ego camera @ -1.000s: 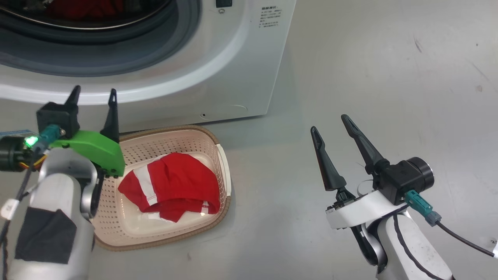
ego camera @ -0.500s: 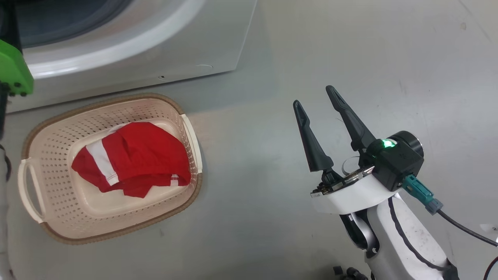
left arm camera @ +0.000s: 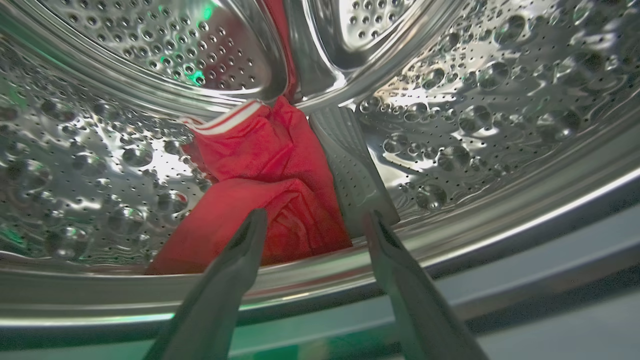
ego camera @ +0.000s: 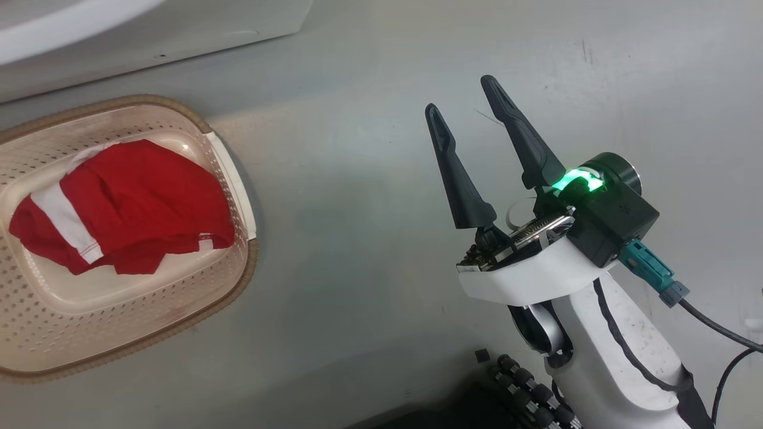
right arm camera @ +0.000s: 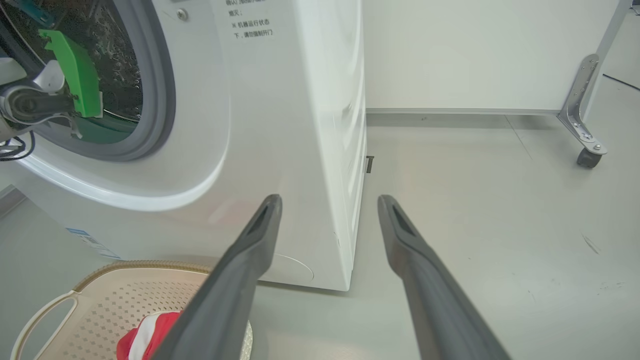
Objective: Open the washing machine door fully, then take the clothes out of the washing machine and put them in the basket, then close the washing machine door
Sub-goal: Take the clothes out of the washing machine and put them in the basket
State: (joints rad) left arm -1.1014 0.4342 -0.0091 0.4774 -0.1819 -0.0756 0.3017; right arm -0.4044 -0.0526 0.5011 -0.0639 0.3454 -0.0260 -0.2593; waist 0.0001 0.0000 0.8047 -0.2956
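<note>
Left gripper (left arm camera: 316,215) spread wide, empty, at lip of steel drum (left arm camera: 500,100), pointing at red clothes (left arm camera: 265,170) with white-striped trim, centre frame on drum bottom, against grey paddle (left arm camera: 350,165). Right gripper (ego camera: 459,94) likewise apart, empty, over bare grey floor (ego camera: 357,179), centre-right of head view. Second red garment (ego camera: 125,202) inside basket (ego camera: 238,286) at left edge, just below washing machine (right arm camera: 280,125). Chinese print at top of right wrist view, "请勿强制开门" legible; blue label (right arm camera: 82,239) lower left, unreadable.
</note>
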